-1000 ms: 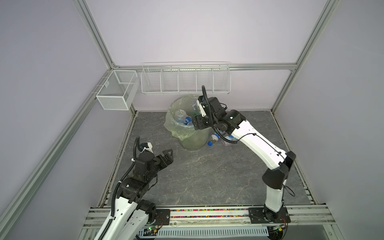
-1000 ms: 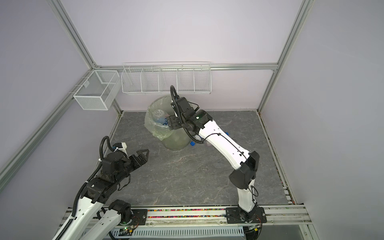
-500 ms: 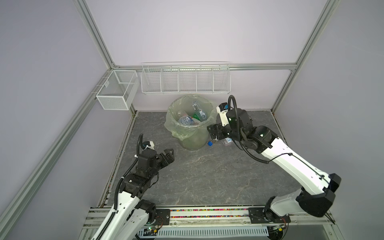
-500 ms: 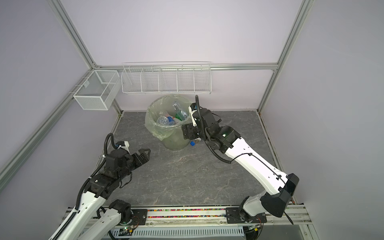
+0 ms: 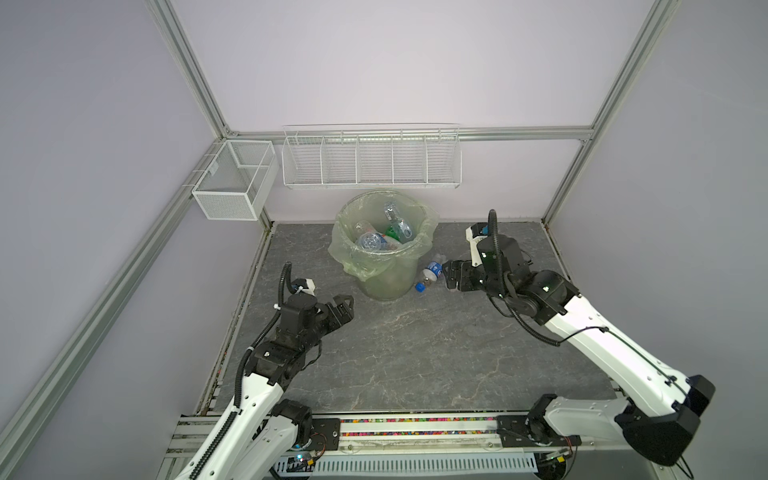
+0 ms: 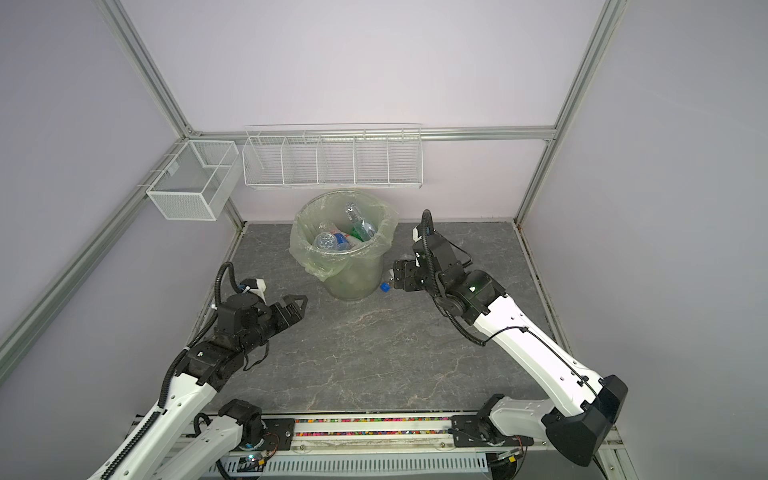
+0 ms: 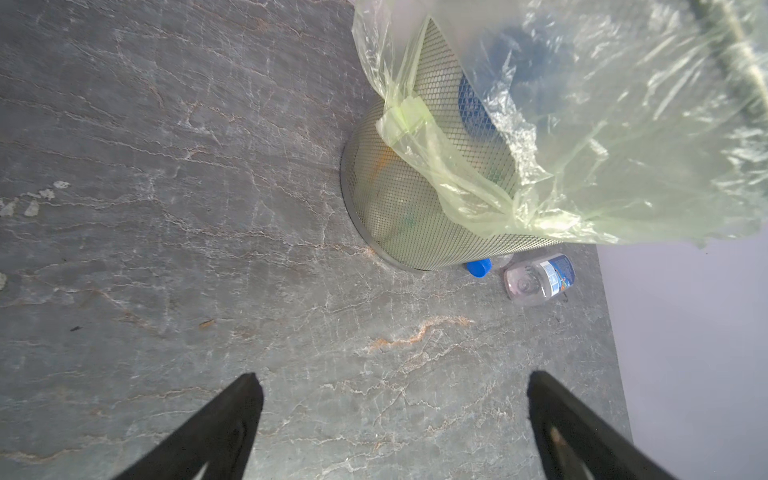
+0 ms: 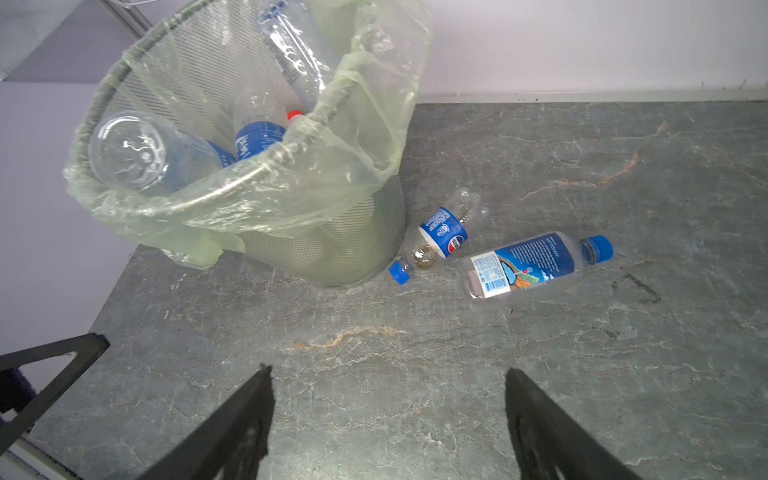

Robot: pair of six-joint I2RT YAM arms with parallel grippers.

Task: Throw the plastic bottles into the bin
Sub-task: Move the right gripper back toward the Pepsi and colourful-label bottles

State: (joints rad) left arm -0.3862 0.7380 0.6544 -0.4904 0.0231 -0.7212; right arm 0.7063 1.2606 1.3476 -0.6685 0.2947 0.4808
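Loose bottles: small cola bottle and blue-label bottle lie on the bench, just beside the bin.
Right end effector: released, empty, near them.
Left end effector: released, empty.
Risk: the round bottles may roll out of a pinch, and the overhanging liner could snag.

Right tool no longer over the bin, now beside but well above a floor bottle; left tool slightly forward.

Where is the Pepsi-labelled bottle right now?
The Pepsi bottle lies on its side by the bin, right of it in a top view; another blue-capped bottle lies alongside.
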